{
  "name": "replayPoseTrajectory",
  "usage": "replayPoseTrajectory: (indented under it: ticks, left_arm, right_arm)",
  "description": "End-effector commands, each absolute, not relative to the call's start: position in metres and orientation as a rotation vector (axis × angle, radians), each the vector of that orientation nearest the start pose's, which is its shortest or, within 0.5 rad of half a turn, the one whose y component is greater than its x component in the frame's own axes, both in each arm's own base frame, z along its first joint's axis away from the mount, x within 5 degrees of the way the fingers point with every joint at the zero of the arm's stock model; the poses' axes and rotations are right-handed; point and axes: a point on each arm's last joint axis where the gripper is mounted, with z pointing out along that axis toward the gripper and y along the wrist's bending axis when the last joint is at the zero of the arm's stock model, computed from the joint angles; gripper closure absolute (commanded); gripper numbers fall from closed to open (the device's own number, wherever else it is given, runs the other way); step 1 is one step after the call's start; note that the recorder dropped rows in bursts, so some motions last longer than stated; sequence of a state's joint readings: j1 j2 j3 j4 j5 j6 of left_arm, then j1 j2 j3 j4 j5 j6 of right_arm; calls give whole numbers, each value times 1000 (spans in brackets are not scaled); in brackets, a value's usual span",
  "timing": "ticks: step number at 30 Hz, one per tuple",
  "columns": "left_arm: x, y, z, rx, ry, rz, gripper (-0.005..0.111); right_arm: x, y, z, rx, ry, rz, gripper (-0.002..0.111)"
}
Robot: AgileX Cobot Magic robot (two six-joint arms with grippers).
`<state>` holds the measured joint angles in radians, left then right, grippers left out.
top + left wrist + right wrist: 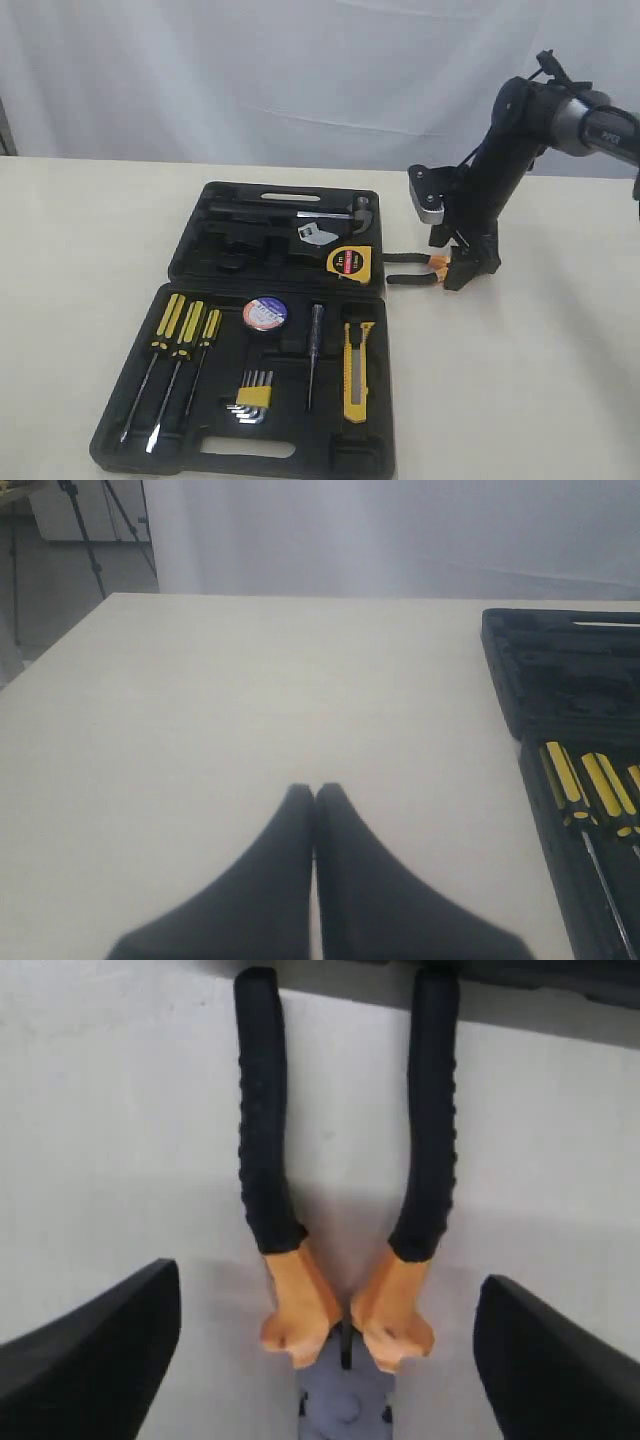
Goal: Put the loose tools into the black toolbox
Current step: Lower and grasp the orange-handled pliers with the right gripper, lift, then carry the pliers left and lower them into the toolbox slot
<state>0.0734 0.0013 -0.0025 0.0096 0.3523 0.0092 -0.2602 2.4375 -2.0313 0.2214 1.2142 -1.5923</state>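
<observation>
The right pincer (328,1280) hangs released, fingers (100,1350) wide on either side of the orange-and-black-handled pliers (300,1310). These lie on the pale table (520,380), just right of the far half of the flat black moulded-plastic toolbox (190,230).

Orange-and-black pliers (295,1305), yellow tape measure (349,262), black toolbox (300,420), cream table (520,380).

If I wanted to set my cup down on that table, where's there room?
Bare table left of the black toolbox, and right of its nearer half. Crowded: beside the toolbox's upper right edge, where the pliers lie between the fingers of the open right gripper.
</observation>
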Motion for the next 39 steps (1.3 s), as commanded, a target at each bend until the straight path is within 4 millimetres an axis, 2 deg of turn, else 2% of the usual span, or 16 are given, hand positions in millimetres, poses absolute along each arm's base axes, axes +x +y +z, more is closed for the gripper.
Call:
replayPoseTrajectory:
  ticks: [1,10,12,15,19,21,22,28,32,35,39]
  left_arm:
    - [53,4,182,-56,1825,53,107]
    - [53,4,182,-56,1825,53,107]
    - [53,4,182,-56,1825,53,107]
    - [53,4,182,-56,1825,53,107]
    - [53,4,182,-56,1825,53,107]
    - [53,4,182,-56,1825,53,107]
    - [53,4,182,-56,1825,53,107]
    - [53,4,182,-56,1825,53,107]
    - [53,4,182,-56,1825,53,107]
    - [53,4,182,-56,1825,53,107]
    - [53,4,182,-56,1825,53,107]
  right_arm:
    - [481,-92,123,-1830,2365,133,32]
    - [482,-91,102,-1777,2441,170,35]
    - [482,-91,102,-1776,2440,167,44]
    - [483,-92,102,-1766,2438,140,63]
    - [486,-94,107,-1709,2483,108,94]
    - [488,-94,117,-1668,2509,101,107]
    - [490,-95,122,-1649,2510,80,109]
    - [497,-97,168,-1563,2469,-53,109]
    - [493,-98,202,-1443,2496,-126,109]
    - [489,-95,228,-1431,2482,-215,109]
    - [486,-84,248,-1438,2473,-310,109]
